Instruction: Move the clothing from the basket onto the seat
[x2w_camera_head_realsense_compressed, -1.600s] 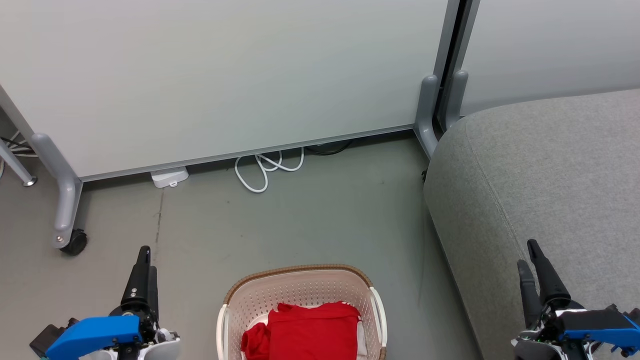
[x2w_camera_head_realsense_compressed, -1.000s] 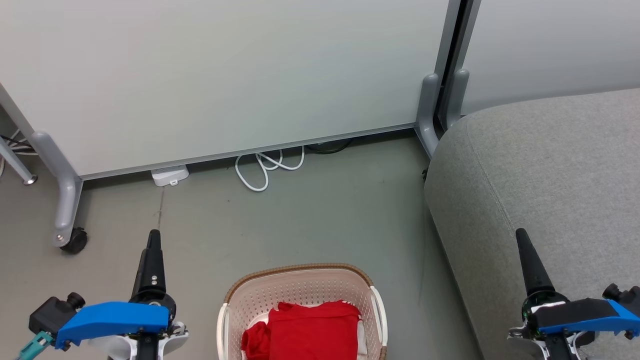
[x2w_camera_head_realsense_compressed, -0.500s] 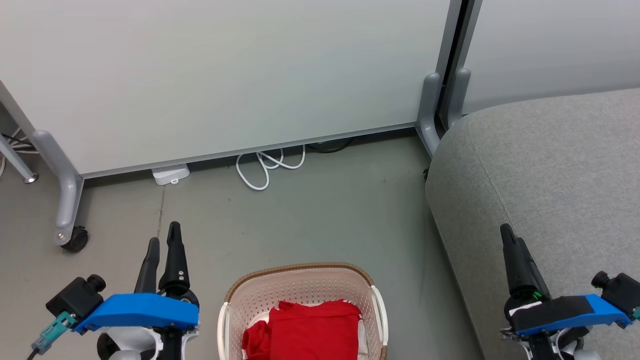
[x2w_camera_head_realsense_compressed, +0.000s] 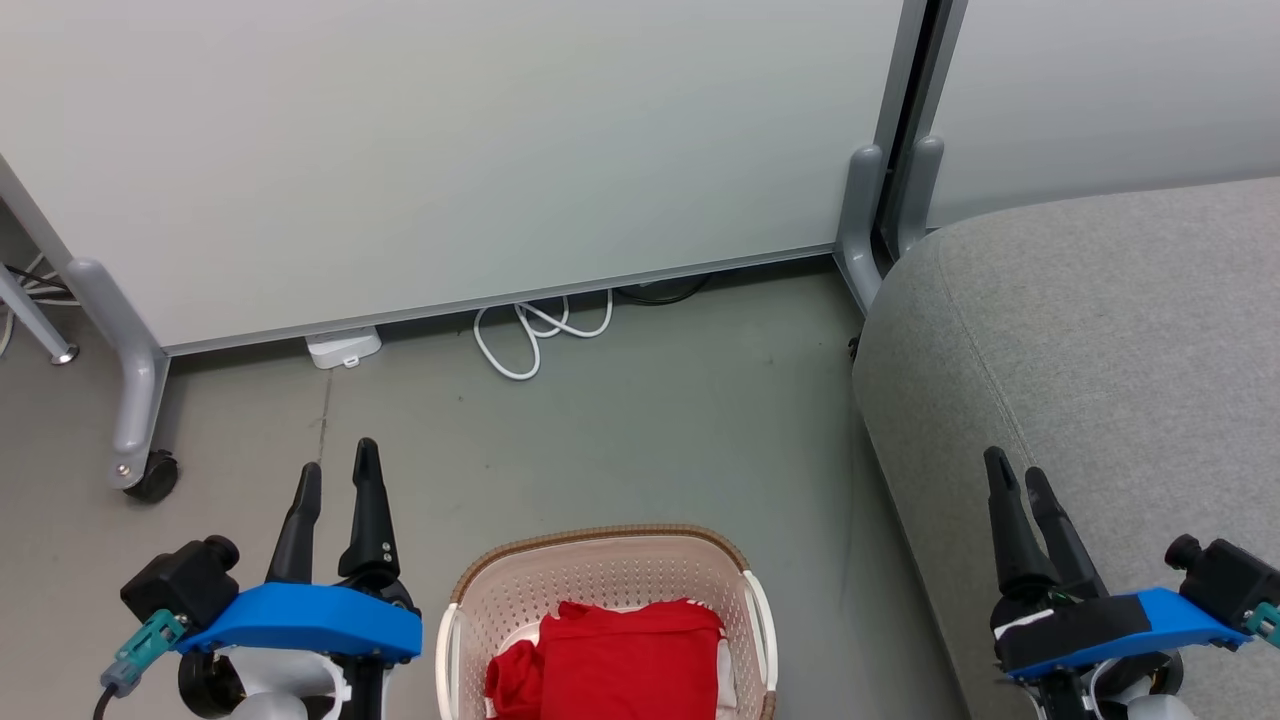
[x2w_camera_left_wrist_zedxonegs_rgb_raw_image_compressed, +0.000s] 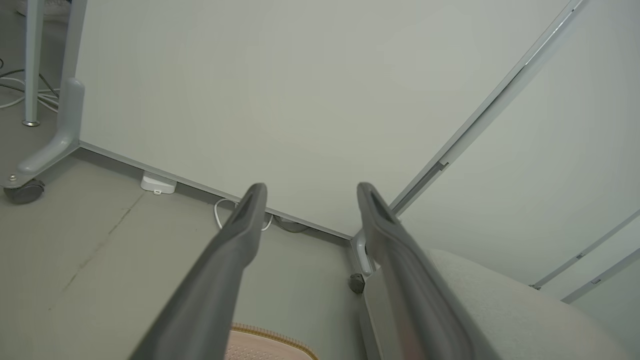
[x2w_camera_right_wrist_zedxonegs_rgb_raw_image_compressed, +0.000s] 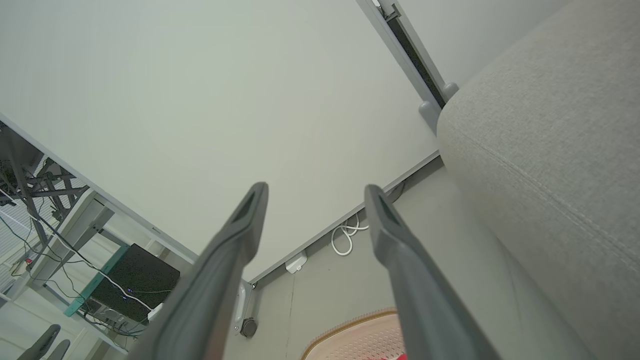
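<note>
Two-armed, carrying nothing. Looking down at the basket (x2w_camera_head_realsense_compressed: 600, 570), sitting on the floor (x2w_camera_head_realsense_compressed: 650, 440) at the near edge of the head view, cut off by the frame. Finding the clothing (x2w_camera_head_realsense_compressed: 620, 660) lying inside it: red, bunched at the left, flatter toward the right, with a white strip showing against the right wall. Holding the left gripper (x2w_camera_head_realsense_compressed: 339, 458) just left of the basket, over the floor, pointing away, fingers (x2w_camera_left_wrist_zedxonegs_rgb_raw_image_compressed: 235, 240) standing clearly apart in the left wrist view and closing on nothing. Catching the basket's brown rim at the bottom of that view, below the fingers. Holding the right gripper (x2w_camera_head_realsense_compressed: 1013, 465) well to the basket's right, near the rounded edge of the seat (x2w_camera_head_realsense_compressed: 1100, 320), likewise parted and empty. Seeing, in the right wrist view, the basket rim and a sliver of red between its fingers, and the seat rising along the right. Leaving bare floor between basket and seat. Farther off, passing a looped white cable (x2w_camera_head_realsense_compressed: 535, 345) and a small white box (x2w_camera_head_realsense_compressed: 343, 350) lying at the foot of a pale panel (x2w_camera_head_realsense_compressed: 450, 150), a caster (x2w_camera_head_realsense_compressed: 152, 478) standing under its left leg, and grey posts (x2w_camera_head_realsense_compressed: 858, 220) rising at the seat's far corner.
</note>
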